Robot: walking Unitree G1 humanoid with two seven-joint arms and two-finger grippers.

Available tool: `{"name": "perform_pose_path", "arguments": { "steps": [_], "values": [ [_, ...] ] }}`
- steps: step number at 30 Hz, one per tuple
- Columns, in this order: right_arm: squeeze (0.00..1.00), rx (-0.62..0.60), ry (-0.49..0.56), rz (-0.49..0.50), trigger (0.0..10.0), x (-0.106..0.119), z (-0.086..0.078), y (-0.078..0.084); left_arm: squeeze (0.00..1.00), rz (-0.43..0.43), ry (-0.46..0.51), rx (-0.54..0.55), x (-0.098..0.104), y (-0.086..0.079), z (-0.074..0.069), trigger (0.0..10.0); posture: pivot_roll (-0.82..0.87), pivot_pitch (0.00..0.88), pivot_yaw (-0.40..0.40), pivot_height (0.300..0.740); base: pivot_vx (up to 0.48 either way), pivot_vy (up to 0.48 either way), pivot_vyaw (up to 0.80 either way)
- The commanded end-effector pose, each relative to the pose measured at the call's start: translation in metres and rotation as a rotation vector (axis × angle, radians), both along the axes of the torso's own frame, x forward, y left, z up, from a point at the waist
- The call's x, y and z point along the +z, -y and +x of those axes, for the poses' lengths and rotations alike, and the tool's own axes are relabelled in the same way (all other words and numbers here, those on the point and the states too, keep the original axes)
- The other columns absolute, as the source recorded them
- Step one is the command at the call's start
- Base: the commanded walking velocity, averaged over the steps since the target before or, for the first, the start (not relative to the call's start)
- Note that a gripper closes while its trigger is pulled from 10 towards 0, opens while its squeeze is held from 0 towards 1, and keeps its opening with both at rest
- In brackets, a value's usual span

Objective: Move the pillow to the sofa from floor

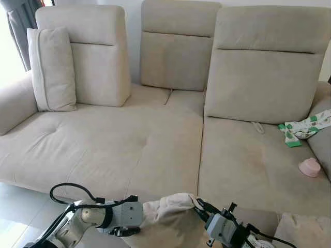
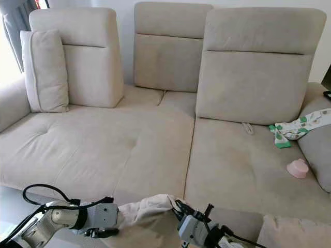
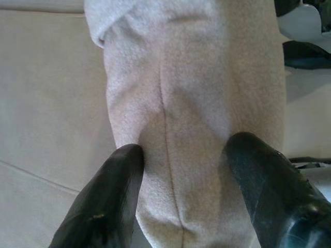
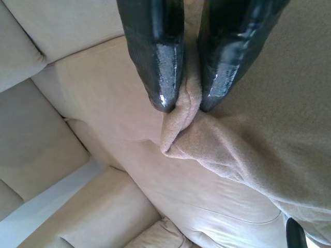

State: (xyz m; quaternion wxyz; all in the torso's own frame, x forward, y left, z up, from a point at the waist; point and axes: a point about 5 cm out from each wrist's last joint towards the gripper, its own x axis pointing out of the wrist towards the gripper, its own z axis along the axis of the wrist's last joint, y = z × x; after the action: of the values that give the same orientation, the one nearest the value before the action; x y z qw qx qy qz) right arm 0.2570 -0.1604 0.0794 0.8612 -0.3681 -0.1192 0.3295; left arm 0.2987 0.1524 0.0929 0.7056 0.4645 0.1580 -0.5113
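Observation:
A beige pillow [image 1: 168, 214] hangs between my two grippers at the sofa's front edge, low in the eye views. My left gripper [image 1: 138, 217] is shut on the pillow's left side; in the left wrist view its black fingers [image 3: 106, 201] squeeze the pillow [image 3: 191, 119] from both sides. My right gripper [image 1: 199, 205] is shut on the pillow's right corner, and the right wrist view shows both fingertips [image 4: 165, 88] pinching a fold of the fabric [image 4: 181, 124]. The large beige sofa [image 1: 119, 150] lies just ahead.
A matching cushion [image 1: 51, 70] leans upright at the sofa's back left. On the right seat lie a green-and-white cloth [image 1: 305, 126] and a small pink object [image 1: 310, 167]. Another beige cushion corner [image 1: 305, 232] shows at the bottom right. Pale floor [image 1: 20, 206] is at the lower left.

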Motion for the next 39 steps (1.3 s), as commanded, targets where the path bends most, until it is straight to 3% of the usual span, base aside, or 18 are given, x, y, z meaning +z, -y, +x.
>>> {"name": "perform_pose_path", "arguments": {
  "steps": [1,7,8,19,20,21,22,23,24,25,26,39],
  "values": [
    [0.00,-0.008,0.127,0.063,0.0,0.023,0.004,-0.004,0.00,0.076,-0.029,0.018,-0.009,-0.010,-0.001,10.0,0.04,0.010,0.040,0.578,0.000,0.000,0.00],
    [0.00,-0.018,0.156,0.075,0.0,0.027,0.003,-0.006,0.00,0.085,-0.018,0.025,-0.010,-0.009,0.002,10.0,0.04,0.002,0.044,0.578,0.000,0.000,0.00],
    [0.00,-0.025,0.170,0.085,0.0,0.029,0.003,-0.007,0.00,0.077,-0.010,0.030,-0.008,-0.007,0.004,0.0,0.04,0.002,0.045,0.578,0.000,0.000,0.00],
    [0.00,-0.083,0.227,0.135,0.0,0.040,0.006,-0.004,0.00,0.046,0.142,0.066,0.014,0.002,0.024,0.0,0.03,0.000,0.045,0.578,0.000,0.000,0.00],
    [0.00,-0.097,0.229,0.143,4.8,0.041,0.007,-0.003,0.00,0.039,0.194,0.085,0.021,0.004,0.030,0.0,0.03,0.000,0.044,0.578,0.000,0.000,0.00],
    [0.00,-0.097,0.229,0.143,4.8,0.041,0.007,-0.003,0.00,0.039,0.194,0.085,0.021,0.004,0.030,0.0,0.03,0.000,0.044,0.578,0.000,0.000,0.00],
    [0.00,-0.109,0.227,0.153,10.0,0.041,0.007,-0.003,0.00,0.032,0.262,0.116,0.029,0.005,0.037,0.0,0.03,0.000,0.041,0.578,0.000,0.000,0.00],
    [0.00,-0.117,0.224,0.171,10.0,0.041,0.007,-0.004,0.00,0.026,0.335,0.156,0.039,0.006,0.045,0.0,0.03,0.000,0.039,0.578,0.000,0.000,0.00],
    [0.00,-0.119,0.221,0.195,10.0,0.043,0.007,-0.007,0.00,0.030,0.413,0.200,0.051,0.005,0.053,3.6,0.03,0.000,0.037,0.578,0.000,0.000,0.00],
    [0.00,-0.119,0.221,0.195,10.0,0.043,0.007,-0.007,0.00,0.030,0.413,0.200,0.051,0.005,0.053,3.6,0.03,0.000,0.037,0.578,0.000,0.000,0.00],
    [0.00,-0.117,0.221,0.203,10.0,0.044,0.007,-0.008,0.00,0.043,0.417,0.207,0.055,0.003,0.054,10.0,0.03,0.000,0.036,0.578,0.000,0.000,0.00],
    [0.00,-0.072,0.274,0.254,10.0,0.062,0.008,-0.017,0.00,0.116,0.360,0.132,0.057,0.003,0.045,10.0,0.03,0.000,0.025,0.602,0.000,0.000,0.00]
  ]
}}
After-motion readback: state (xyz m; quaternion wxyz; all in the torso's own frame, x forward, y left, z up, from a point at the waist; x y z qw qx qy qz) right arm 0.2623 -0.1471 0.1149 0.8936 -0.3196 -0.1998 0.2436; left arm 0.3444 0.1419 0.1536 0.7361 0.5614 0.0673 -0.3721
